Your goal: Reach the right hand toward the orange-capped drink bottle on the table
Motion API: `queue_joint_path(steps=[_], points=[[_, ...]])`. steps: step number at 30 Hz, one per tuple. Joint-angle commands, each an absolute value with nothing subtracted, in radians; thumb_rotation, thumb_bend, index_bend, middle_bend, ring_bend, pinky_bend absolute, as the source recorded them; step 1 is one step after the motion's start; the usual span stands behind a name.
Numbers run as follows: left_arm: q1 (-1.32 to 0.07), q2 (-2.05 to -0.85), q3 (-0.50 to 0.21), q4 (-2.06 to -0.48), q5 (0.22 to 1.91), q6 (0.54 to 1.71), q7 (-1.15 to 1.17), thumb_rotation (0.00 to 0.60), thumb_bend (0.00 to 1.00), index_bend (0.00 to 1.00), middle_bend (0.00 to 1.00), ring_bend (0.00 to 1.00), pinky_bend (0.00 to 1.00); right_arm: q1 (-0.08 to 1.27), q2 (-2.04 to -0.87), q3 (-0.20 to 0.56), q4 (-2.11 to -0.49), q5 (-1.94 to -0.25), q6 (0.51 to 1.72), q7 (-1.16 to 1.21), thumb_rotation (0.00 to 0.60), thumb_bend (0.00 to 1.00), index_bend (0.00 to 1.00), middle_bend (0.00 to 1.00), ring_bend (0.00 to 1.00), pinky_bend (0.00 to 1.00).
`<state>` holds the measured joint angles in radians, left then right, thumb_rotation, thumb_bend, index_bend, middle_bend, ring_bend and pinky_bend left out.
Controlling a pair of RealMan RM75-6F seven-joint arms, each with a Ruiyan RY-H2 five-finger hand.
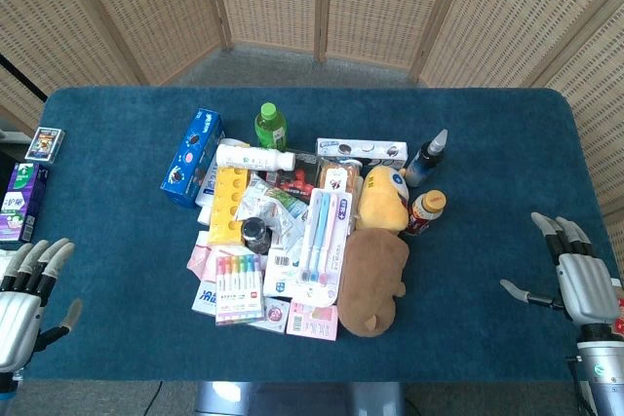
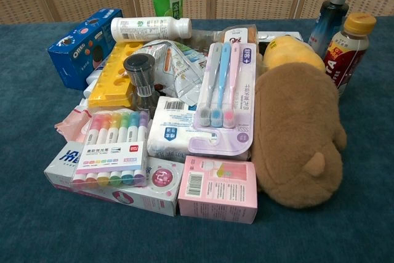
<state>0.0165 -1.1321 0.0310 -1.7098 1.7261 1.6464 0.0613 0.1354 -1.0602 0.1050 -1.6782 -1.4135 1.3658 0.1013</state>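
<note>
The orange-capped drink bottle (image 1: 426,210) (image 2: 346,49) stands upright at the right edge of the pile, red label facing out, next to a dark spray bottle (image 1: 427,157) (image 2: 330,16). My right hand (image 1: 575,272) hovers near the table's right front corner, fingers spread and holding nothing, well to the right of the bottle. My left hand (image 1: 27,297) sits at the left front corner, fingers apart and empty. Neither hand shows in the chest view.
A brown plush (image 1: 373,281) (image 2: 297,132) and a yellow plush (image 1: 382,198) lie just left of the bottle. The pile also holds a toothbrush pack (image 2: 223,97), highlighters (image 2: 112,146), a pink box (image 2: 218,188), an Oreo box (image 1: 191,156) and a green bottle (image 1: 270,126). Small boxes (image 1: 21,200) lie far left.
</note>
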Motion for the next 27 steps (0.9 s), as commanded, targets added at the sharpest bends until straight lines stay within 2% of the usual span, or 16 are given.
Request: queue_joint_path(steps=[1, 8, 12, 17, 27], points=[[0.010, -1.135, 0.027, -1.710, 1.729, 1.643, 0.060, 0.600, 0.45, 0.08, 0.13, 0.02, 0.00, 0.137, -1.061, 0.107, -1.680, -1.410, 1.364, 0.108, 0.376, 0.14, 0.00, 0.13, 0.00, 0.00], [0.007, -1.138, 0.033, -1.708, 1.740, 1.643, 0.047, 0.600, 0.46, 0.08, 0.13, 0.02, 0.00, 0.144, -1.065, 0.108, -1.670, -1.414, 1.348, 0.190, 0.373, 0.14, 0.00, 0.13, 0.00, 0.00], [0.004, -1.127, 0.034, -1.715, 1.753, 1.651, 0.027, 0.600, 0.46, 0.08, 0.13, 0.02, 0.00, 0.154, -1.083, 0.120, -1.646, -1.420, 1.335, 0.317, 0.377, 0.14, 0.00, 0.13, 0.00, 0.00], [0.000, -1.105, 0.038, -1.737, 1.778, 1.660, 0.025, 0.600, 0.46, 0.08, 0.13, 0.02, 0.00, 0.196, -1.114, 0.138, -1.577, -1.426, 1.274, 0.517, 0.374, 0.14, 0.00, 0.13, 0.00, 0.00], [0.000, -1.077, 0.051, -1.775, 1.845, 1.693, 0.009, 0.600, 0.45, 0.08, 0.13, 0.02, 0.00, 0.296, -1.230, 0.177, -1.392, -1.380, 1.134, 0.690, 0.377, 0.14, 0.00, 0.13, 0.00, 0.00]])
